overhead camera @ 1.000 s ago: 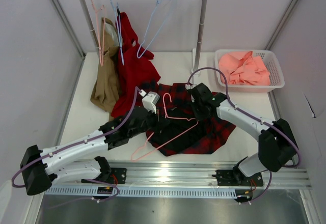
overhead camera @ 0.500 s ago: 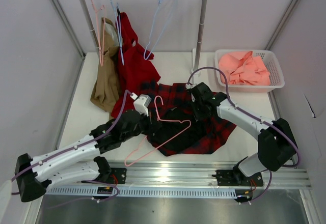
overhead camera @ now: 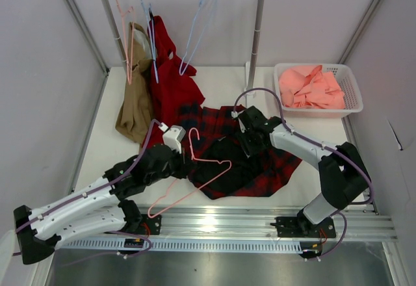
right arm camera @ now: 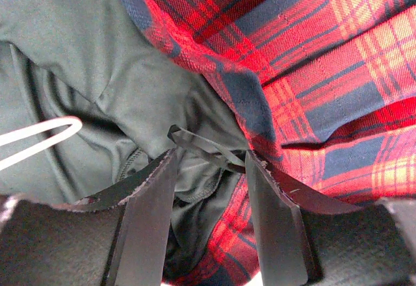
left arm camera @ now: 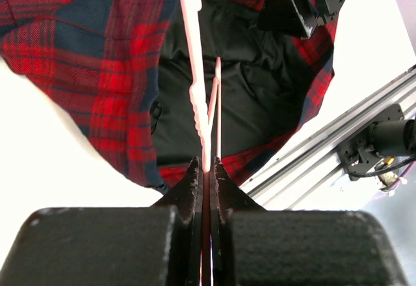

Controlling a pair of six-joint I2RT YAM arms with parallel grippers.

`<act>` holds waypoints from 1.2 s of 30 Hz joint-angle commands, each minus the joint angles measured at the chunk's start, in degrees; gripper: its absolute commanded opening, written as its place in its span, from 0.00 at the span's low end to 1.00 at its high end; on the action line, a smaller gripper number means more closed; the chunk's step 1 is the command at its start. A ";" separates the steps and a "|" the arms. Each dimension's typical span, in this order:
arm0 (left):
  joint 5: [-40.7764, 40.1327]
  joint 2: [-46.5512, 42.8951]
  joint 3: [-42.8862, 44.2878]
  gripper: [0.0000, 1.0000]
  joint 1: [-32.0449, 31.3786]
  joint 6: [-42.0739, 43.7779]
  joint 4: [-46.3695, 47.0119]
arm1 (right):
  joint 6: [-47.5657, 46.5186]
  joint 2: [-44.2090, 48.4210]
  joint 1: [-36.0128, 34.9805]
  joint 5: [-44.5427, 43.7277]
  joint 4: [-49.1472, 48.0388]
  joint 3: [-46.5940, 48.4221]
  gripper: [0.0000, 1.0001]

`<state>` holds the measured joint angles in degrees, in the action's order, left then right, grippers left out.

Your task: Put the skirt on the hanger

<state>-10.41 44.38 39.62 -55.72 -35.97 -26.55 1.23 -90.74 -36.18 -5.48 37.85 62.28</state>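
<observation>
Clamps the left gripper tight on the hanger, at the nine o'clock edge of the heaped skirt. Holds the right gripper with jaws apart over the black lining, gripping nothing. May let the unheld cloth slump and block the wire's way in.

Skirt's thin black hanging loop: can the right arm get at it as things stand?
Probably yes. The right gripper has its jaws apart right at the loop on the black lining of the skirt, with nothing between.

That thin pink wire hanger runs off the top edge in the left wrist view, rest unseen there.
</observation>
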 commanded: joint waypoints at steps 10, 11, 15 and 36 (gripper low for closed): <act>-0.31 -0.79 3.27 0.00 0.44 1.42 -0.09 | -1.67 -3.04 -0.73 -2.87 -2.16 2.49 0.41; -0.13 -0.70 3.36 0.00 0.44 1.42 0.00 | -1.59 -3.13 -0.73 -3.14 -2.16 2.67 0.40; 0.48 -0.52 3.45 0.00 0.44 1.43 1.23 | -1.50 -2.08 -0.73 -3.49 -3.04 2.58 0.27; 4.62 10.63 0.73 0.00 0.35 -5.60 23.90 | 5.18 5.84 -0.47 -5.60 -2.95 -1.02 0.10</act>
<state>-5.78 54.00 40.60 -55.68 -38.68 -10.76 4.73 -87.02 -36.64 -9.72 35.59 62.35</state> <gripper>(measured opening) 0.025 0.103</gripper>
